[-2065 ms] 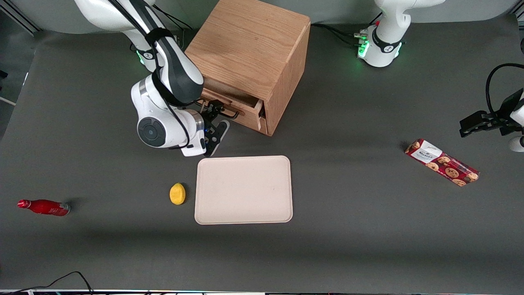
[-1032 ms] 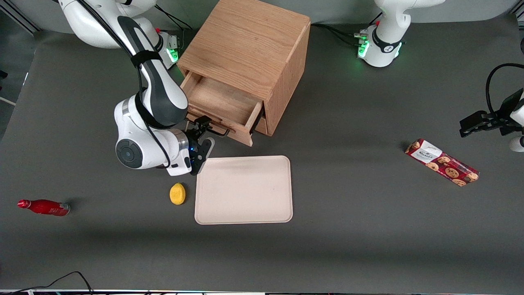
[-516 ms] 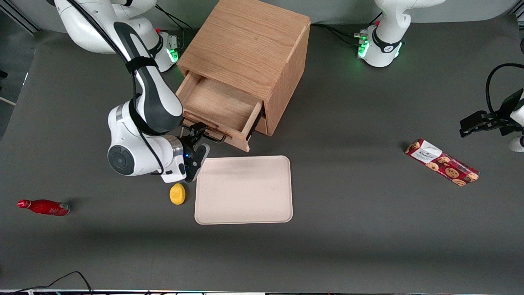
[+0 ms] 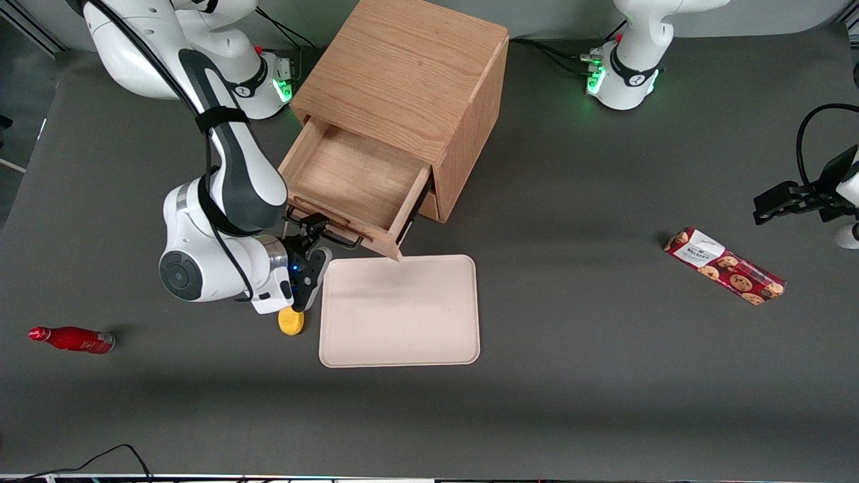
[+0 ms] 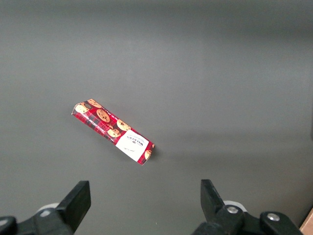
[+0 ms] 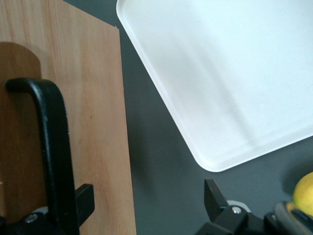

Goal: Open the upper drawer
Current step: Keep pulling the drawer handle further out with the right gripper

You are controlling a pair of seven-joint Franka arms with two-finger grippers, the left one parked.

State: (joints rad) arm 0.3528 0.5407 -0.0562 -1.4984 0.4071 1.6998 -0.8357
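lemon [image 4: 290, 323]: just beside the tray, partly under the wrist.
tray [image 4: 400, 310]: on the table in front of the cabinet.
gripper [image 4: 315, 236]: at the drawer's black handle [image 6: 51, 147]; fingers spread wide, one either side of the bar, not clamped.
upper drawer [image 4: 352, 178]: pulled well out of the cabinet [image 4: 409, 77], front edge above the tray's edge.
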